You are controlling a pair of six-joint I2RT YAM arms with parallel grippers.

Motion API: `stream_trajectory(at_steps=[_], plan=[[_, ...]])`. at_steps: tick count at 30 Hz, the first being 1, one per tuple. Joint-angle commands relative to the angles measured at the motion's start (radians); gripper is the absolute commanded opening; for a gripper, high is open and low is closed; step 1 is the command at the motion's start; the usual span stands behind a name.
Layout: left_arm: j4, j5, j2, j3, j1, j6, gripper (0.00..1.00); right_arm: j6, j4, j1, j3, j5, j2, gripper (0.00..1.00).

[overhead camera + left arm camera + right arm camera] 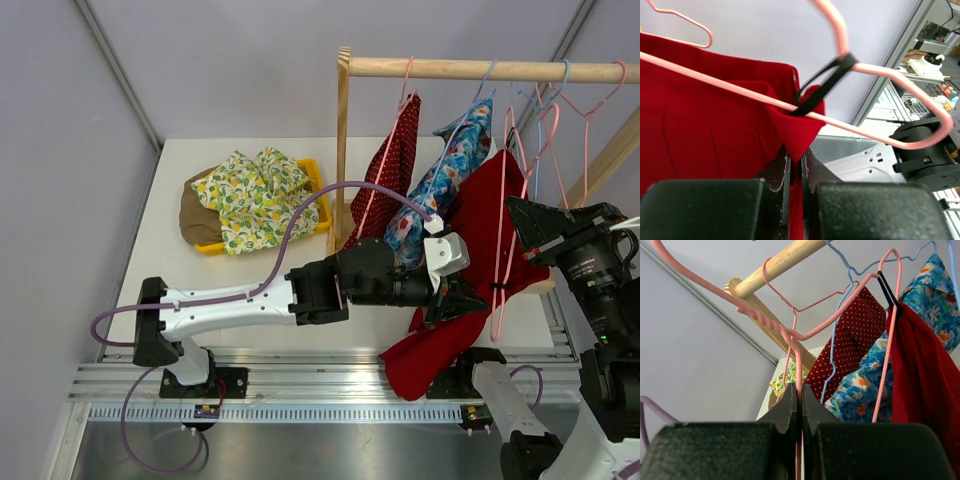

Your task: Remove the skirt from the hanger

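With your left fingers (pixel 779 172) clamped on the red skirt (pixel 705 135) just below the pink hanger (pixel 836 22) and your right fingers (pixel 787 402) pinching its wire, the black loop (pixel 842 65) likely must slide toward the hanger's bent end.

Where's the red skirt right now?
Top view, right of centre: red skirt on the pink hanger beside the blue floral garment, corner pinched by left gripper.
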State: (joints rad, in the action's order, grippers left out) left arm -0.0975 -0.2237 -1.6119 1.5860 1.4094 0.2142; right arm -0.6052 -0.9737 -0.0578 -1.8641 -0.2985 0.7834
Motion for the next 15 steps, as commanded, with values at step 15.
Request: stream_trajectory(at_steps=[15], plan=[[0.096,0.041,0.147,0.051,0.085,-0.104,0.0,0.125,0.411,0.007,0.361,0.167,-0.082,0.0]])
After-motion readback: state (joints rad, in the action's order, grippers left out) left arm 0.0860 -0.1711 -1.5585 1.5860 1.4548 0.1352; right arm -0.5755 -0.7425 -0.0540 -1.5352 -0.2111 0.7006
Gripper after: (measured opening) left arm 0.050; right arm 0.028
